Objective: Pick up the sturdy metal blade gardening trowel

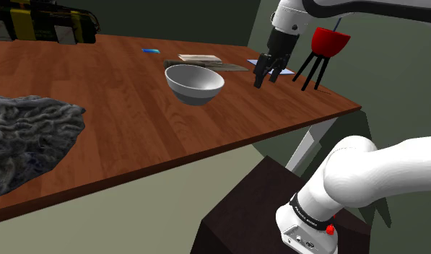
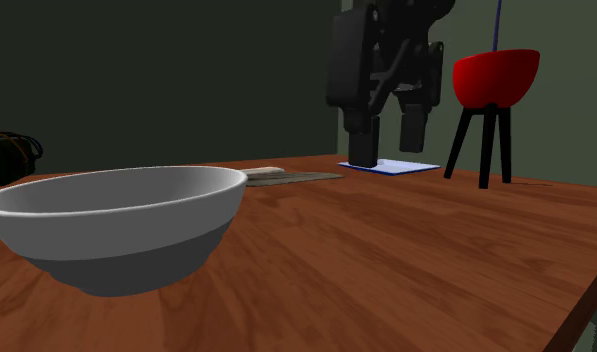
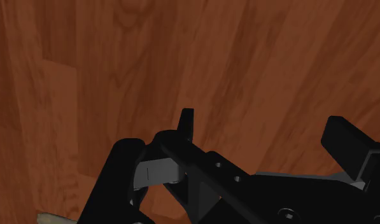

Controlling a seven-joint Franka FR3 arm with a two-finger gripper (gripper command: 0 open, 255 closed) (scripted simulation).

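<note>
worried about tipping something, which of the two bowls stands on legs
The red bowl, up on black legs next to the gripper; the grey bowl sits directly on the table.

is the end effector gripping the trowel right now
No, the end effector hangs open and empty over the table, while the trowel lies flat beside the pale bowl.

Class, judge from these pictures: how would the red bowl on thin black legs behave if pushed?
The red bowl sits high on thin legs, so it is probably top-heavy and tippy. Pushed low, it might slide across the smooth table.
</note>
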